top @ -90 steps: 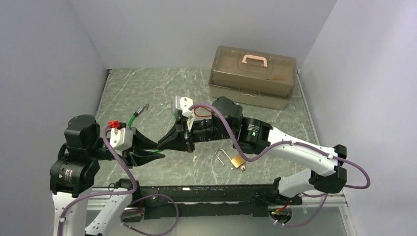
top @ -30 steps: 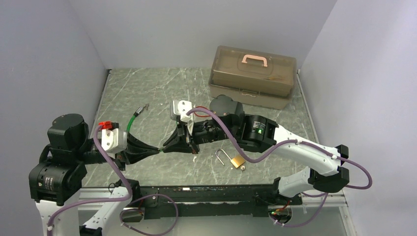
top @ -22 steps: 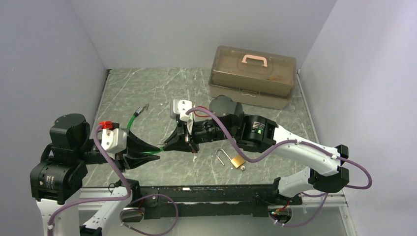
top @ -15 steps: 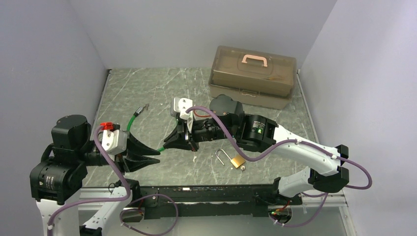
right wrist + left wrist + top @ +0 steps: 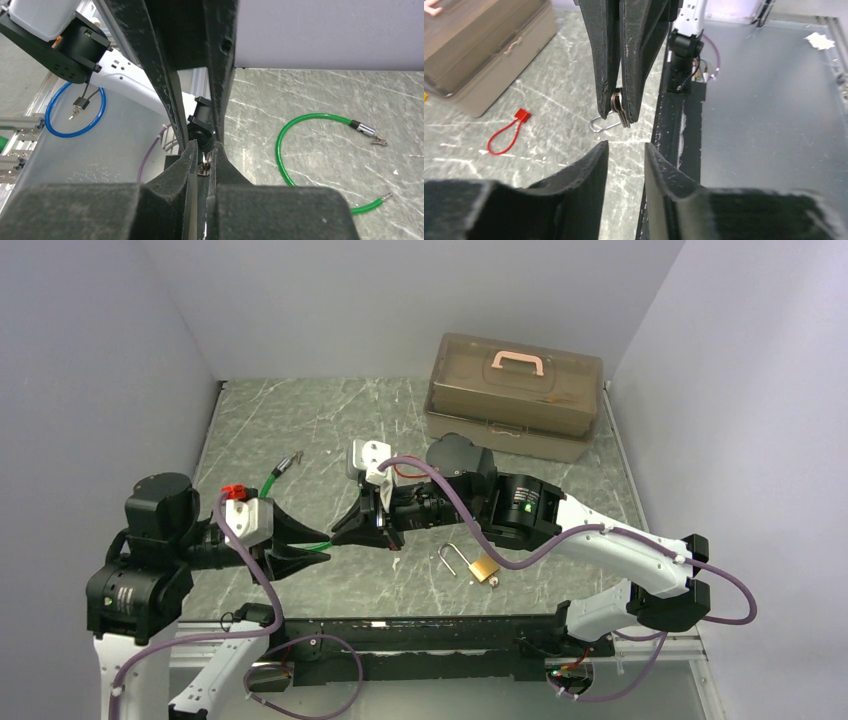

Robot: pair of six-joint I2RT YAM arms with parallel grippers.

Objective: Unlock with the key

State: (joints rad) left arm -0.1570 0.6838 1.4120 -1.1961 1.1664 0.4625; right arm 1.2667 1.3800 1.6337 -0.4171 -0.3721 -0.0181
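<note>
Handover isn't complete yet: the black left gripper point(image 5: 626, 146) has just parted its jaws, leaving the small silver metal key point(image 5: 619, 104) clamped in the black right gripper point(image 5: 204, 152) (brass padlock point(image 5: 483, 567) next).

Right gripper point(image 5: 620, 107) stands between left gripper point(image 5: 625, 146) and padlock point(image 5: 482, 567).

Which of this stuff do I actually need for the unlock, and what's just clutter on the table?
For the job:
- key, pinched in the right tool
- brass padlock, lying on the table
- left tool, open, just short of the key

Lying about:
- green cable
- red loop
- brown toolbox
</note>
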